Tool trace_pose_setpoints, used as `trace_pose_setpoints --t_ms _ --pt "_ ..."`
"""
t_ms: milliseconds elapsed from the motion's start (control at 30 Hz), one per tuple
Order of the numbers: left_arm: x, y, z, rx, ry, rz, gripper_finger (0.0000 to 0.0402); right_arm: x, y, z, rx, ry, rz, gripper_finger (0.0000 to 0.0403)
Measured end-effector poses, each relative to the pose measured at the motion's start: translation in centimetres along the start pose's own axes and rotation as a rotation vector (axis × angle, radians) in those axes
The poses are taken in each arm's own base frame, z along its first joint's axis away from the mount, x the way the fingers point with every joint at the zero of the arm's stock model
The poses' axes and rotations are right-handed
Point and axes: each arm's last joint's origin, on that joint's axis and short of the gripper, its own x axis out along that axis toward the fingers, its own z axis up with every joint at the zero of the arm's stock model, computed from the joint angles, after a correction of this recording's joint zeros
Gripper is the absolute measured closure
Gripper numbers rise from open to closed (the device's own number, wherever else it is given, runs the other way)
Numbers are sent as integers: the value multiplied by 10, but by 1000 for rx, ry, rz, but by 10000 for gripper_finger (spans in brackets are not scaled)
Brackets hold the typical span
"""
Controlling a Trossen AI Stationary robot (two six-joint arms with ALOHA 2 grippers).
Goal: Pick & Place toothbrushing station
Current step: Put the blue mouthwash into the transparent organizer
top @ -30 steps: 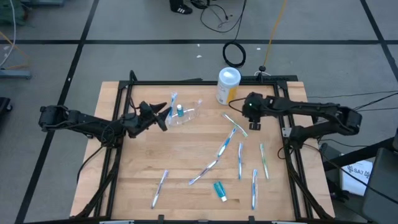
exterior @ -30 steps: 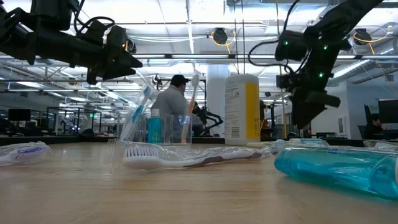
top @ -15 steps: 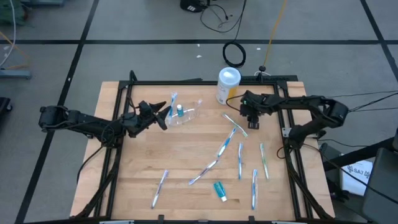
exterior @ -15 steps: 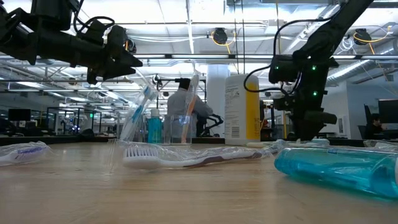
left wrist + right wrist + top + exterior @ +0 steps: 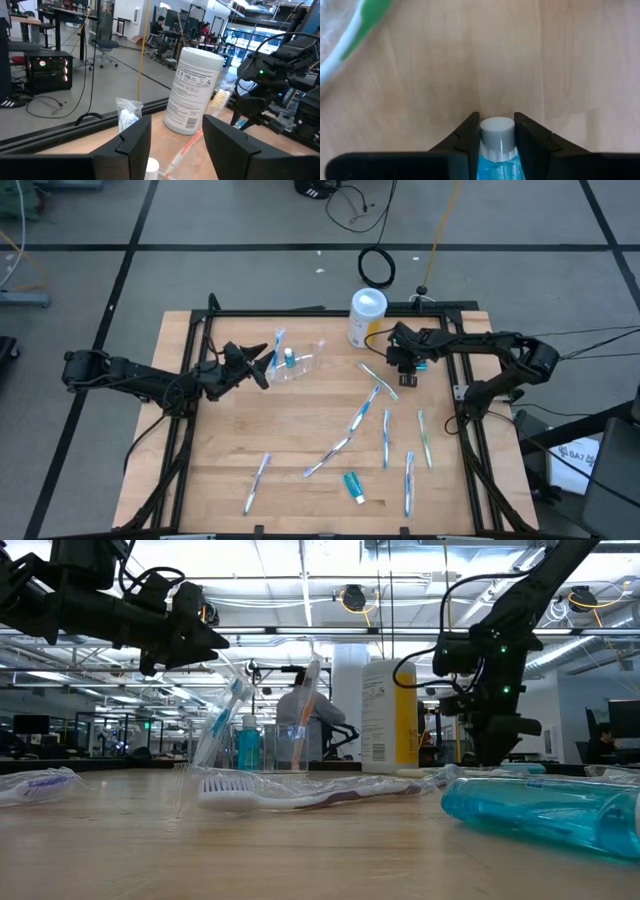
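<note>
Since a second ago the right gripper (image 5: 405, 370) has dropped at upper right and pinches a small teal toothpaste tube (image 5: 496, 150) against the wooden table (image 5: 300, 430); the round white cap could squirt free, while the left gripper (image 5: 255, 367), fingers apart, waits by the clear plastic cup (image 5: 295, 365).

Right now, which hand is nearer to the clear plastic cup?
The left. The left hand hovers just beside the clear plastic cup, its fingers open. The right hand is farther away across the table, past the yellow canister, closed on a toothpaste tube.
</note>
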Motion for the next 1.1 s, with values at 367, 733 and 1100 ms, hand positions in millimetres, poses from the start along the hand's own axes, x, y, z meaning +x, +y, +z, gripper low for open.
trace_pose_setpoints --t_ms 367,733,1100 --pt "0 0 -1 3 5 0 218 -7 4 8 48 -115 28 308" --pt "0 0 -1 -6 6 0 218 -56 37 51 -5 -664 252 308" --pt "0 0 -1 -15 6 -5 218 -80 95 108 -284 -1302 348 306"
